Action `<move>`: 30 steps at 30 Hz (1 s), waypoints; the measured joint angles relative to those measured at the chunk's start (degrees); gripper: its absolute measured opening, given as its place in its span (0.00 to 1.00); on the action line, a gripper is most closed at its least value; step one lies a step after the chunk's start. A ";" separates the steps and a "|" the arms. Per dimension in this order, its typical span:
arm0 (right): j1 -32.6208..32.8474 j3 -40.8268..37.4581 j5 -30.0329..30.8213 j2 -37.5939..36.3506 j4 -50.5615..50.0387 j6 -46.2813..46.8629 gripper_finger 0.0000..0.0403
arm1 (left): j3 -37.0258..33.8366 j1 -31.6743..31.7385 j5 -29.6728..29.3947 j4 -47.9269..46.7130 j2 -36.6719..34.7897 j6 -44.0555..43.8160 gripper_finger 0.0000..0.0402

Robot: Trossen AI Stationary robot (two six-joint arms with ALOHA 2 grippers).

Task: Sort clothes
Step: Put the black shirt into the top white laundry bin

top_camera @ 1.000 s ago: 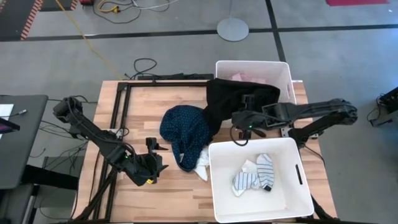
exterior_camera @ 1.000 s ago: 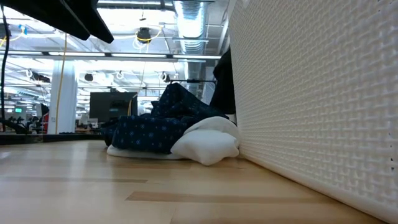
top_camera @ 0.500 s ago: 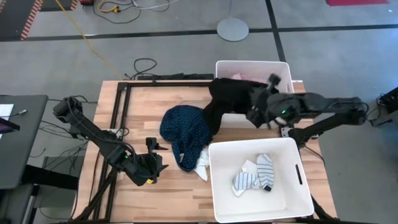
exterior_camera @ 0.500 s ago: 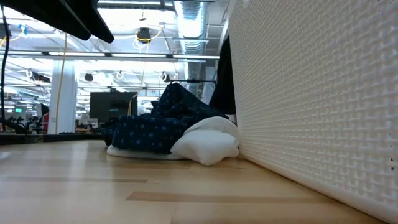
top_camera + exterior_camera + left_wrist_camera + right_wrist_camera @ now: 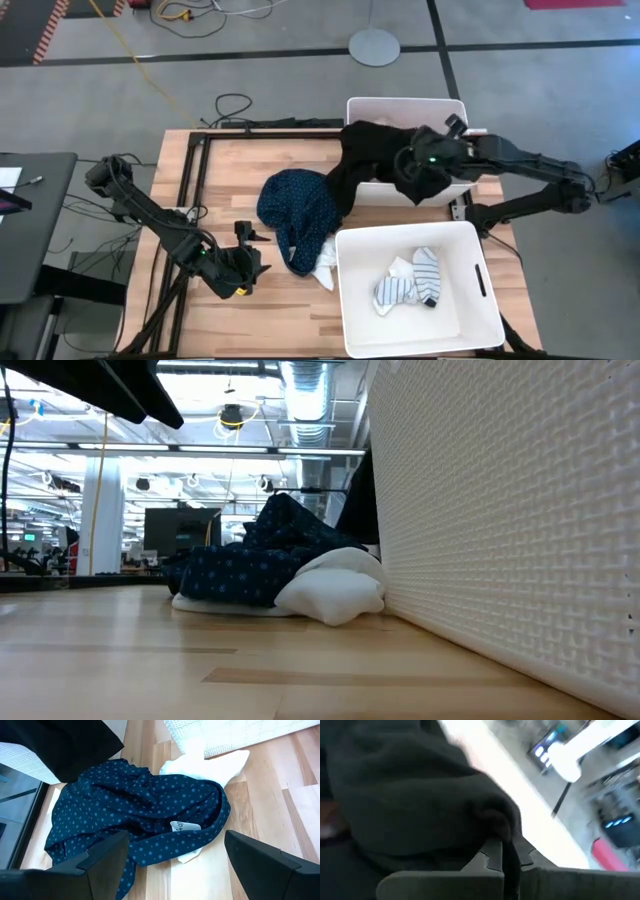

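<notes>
Two socks [image 5: 410, 280] in the near bin [image 5: 350, 300] showed only from above; your low view caught the navy dotted garment [image 5: 245, 572] and white cloth on the worktop [image 5: 150, 650]. Your left pincer [image 5: 243, 262] waited wide open, empty. Farther off, your right pincer [image 5: 428, 163] was clamped on the black garment [image 5: 375, 160] over the far bin [image 5: 455, 115].

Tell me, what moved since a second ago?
The right gripper, shut on the black garment, shifted part of it over the far bin. The left gripper, navy dotted garment and socks stayed put.
</notes>
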 joint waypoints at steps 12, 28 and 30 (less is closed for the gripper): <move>-13.59 -10.51 -18.25 7.66 3.94 1.62 0.03 | 0.04 0.00 0.16 1.46 0.03 0.00 0.80; -18.72 -9.25 -28.51 -0.17 11.16 2.19 0.17 | 0.04 -0.02 0.81 1.43 0.04 0.04 0.80; -18.22 -8.44 -28.53 -2.39 10.80 2.35 0.22 | 0.04 -0.02 0.81 1.41 0.04 0.24 0.80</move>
